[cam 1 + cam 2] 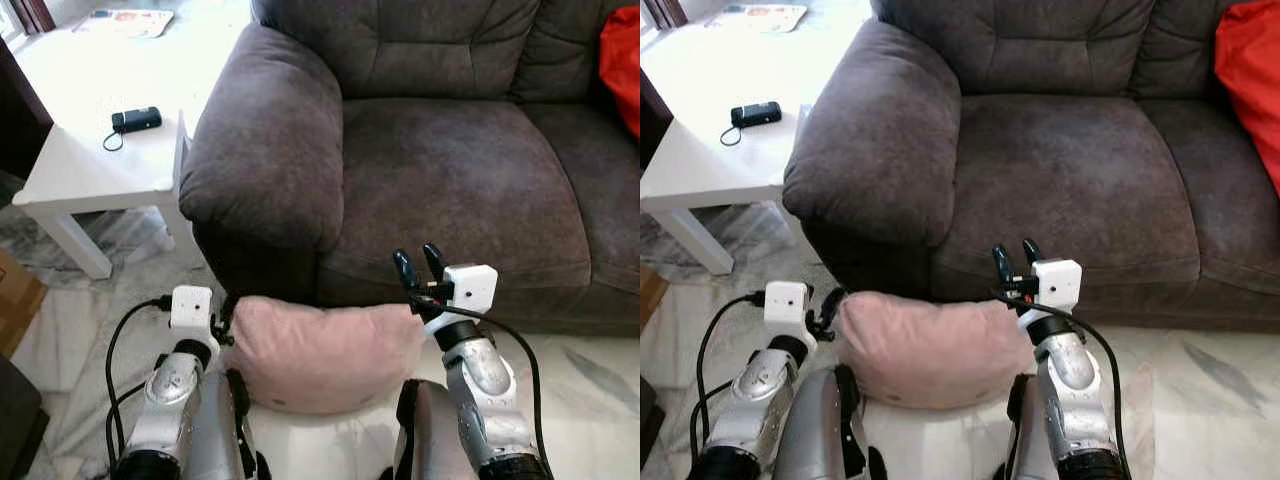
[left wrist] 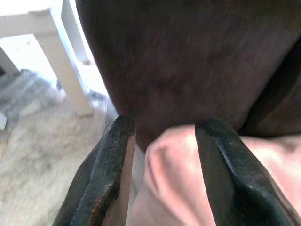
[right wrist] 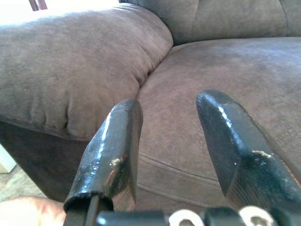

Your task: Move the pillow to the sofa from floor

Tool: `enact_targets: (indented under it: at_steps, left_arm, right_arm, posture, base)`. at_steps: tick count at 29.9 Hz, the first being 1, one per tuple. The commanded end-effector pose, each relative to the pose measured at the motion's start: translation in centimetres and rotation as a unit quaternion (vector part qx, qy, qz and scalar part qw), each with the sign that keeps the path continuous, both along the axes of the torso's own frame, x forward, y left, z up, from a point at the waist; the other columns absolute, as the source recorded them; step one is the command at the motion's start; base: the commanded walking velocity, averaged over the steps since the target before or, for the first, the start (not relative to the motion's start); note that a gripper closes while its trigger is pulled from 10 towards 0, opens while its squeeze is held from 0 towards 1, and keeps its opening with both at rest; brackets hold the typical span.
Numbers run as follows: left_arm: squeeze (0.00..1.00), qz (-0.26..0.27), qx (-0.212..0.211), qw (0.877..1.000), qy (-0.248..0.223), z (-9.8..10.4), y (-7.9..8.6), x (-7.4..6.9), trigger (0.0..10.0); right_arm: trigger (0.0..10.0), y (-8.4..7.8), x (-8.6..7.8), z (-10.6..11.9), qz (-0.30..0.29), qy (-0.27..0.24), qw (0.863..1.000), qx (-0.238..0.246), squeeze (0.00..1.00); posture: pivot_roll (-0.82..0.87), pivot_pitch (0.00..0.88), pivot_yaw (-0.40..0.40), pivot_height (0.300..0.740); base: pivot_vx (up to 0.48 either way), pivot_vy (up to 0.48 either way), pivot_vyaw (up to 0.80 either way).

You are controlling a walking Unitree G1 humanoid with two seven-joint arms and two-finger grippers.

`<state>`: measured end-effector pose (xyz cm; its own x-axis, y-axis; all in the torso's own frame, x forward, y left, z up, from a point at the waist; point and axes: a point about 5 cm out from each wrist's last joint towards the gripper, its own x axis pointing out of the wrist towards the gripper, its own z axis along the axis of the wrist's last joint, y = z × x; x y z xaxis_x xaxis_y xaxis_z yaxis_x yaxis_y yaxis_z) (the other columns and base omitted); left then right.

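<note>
My own torso and arms hide little of the near edge of the pink pillow (image 1: 325,352). The red cushion (image 1: 1252,80) on the sofa (image 1: 450,170) is cut off by the frame's right edge. My left gripper (image 1: 226,325) is mostly visible at the pillow's end.

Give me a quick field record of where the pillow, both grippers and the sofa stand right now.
pillow: soft pink pillow, between the two arms, in front of the sofa's front edge
left gripper: left gripper open, fingers straddling the pillow's end
right gripper: right gripper open, fingers pointing forward at the sofa, nothing between them
sofa: dark grey-brown fabric sofa, seat cushion bare ahead; red cushion at its far right
side table: white side table left of the armrest, small black device on it
</note>
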<state>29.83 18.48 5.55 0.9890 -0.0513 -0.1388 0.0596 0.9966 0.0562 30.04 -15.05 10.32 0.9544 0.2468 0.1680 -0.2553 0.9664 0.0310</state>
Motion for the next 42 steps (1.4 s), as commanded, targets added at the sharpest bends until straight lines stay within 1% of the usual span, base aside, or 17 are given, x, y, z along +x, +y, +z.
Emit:
enact_targets:
  at_steps: [1,3,4,7,10,15,23,30,35,38,39,42]
  left_arm:
    - [0.00,0.000,0.002,1.000,0.019,-0.5,0.1,0.0,10.0]
    - [0.00,-0.001,0.000,1.000,0.031,-0.9,0.1,0.0,10.0]
    - [0.00,-0.002,-0.002,0.999,0.044,-1.4,0.1,0.0,10.0]
    - [0.00,-0.001,0.004,0.999,0.048,-1.6,0.2,0.1,10.0]
    - [0.00,0.006,0.006,0.999,0.048,-1.7,0.4,0.2,10.0]
    - [0.00,0.001,0.006,0.999,0.049,-1.7,0.3,0.3,10.0]
    - [0.00,-0.004,0.004,0.999,0.046,-1.8,-0.1,0.4,10.0]
    - [0.00,-0.012,0.012,0.999,0.042,-1.6,-0.2,0.6,10.0]
    - [0.00,-0.019,0.006,0.999,0.049,-1.9,-0.2,0.4,10.0]
    - [0.00,-0.024,0.013,0.996,0.081,-2.9,0.0,-0.2,10.0]
    - [0.00,-0.024,0.013,0.996,0.081,-2.9,0.0,-0.2,10.0]
    - [0.00,-0.016,-0.006,0.994,0.105,-3.7,0.2,-0.6,10.0]
  right_arm:
    - [10.0,-0.1,-0.1,-0.3,-0.003,0.007,1.000,0.003,0.00]
    - [10.0,-0.1,-0.1,-0.3,-0.002,0.008,1.000,0.003,0.00]
    - [10.0,-0.1,-0.1,-0.3,-0.002,0.009,1.000,0.003,0.00]
    - [10.0,0.0,0.0,-0.3,0.000,0.009,1.000,0.003,0.00]
    - [10.0,0.1,-0.1,-0.2,0.001,0.008,1.000,0.003,0.00]
    - [10.0,0.0,-0.1,-0.3,-0.001,0.009,1.000,0.004,0.00]
    - [10.0,0.2,0.1,-0.2,0.003,0.008,1.000,0.003,0.00]
    - [10.0,0.2,0.2,-0.1,0.004,0.008,1.000,0.002,0.00]
    - [10.0,0.3,0.2,-0.1,0.005,0.008,1.000,0.002,0.00]
    - [10.0,0.3,0.2,-0.1,0.006,0.008,1.000,0.001,0.00]
    - [10.0,0.3,0.2,-0.1,0.006,0.008,1.000,0.001,0.00]
    - [10.0,0.3,0.2,-0.2,0.006,0.009,1.000,0.001,0.00]
  posture:
    - [0.05,0.154,-0.012,0.500]
    - [0.05,0.154,-0.012,0.500]
    - [0.05,0.156,-0.013,0.500]
    - [0.05,0.159,-0.012,0.500]
    - [0.04,0.159,-0.011,0.500]
    - [0.05,0.162,-0.012,0.500]
    - [0.05,0.158,-0.015,0.500]
    - [0.05,0.156,-0.018,0.500]
    - [0.05,0.155,-0.019,0.500]
    - [0.05,0.155,-0.018,0.500]
    - [0.05,0.155,-0.018,0.500]
    - [0.05,0.159,-0.018,0.500]
  base:
    - [0.000,0.000,0.00]
    - [0.000,0.000,0.00]
    - [0.000,0.000,0.00]
    - [0.000,0.000,0.00]
    - [0.000,0.000,0.00]
    - [0.248,0.000,0.00]
    - [0.299,0.000,0.00]
    - [0.320,0.000,0.00]
    - [0.000,0.000,0.00]
    - [0.000,0.000,0.00]
    - [0.000,0.000,0.00]
    - [0.000,0.000,0.00]
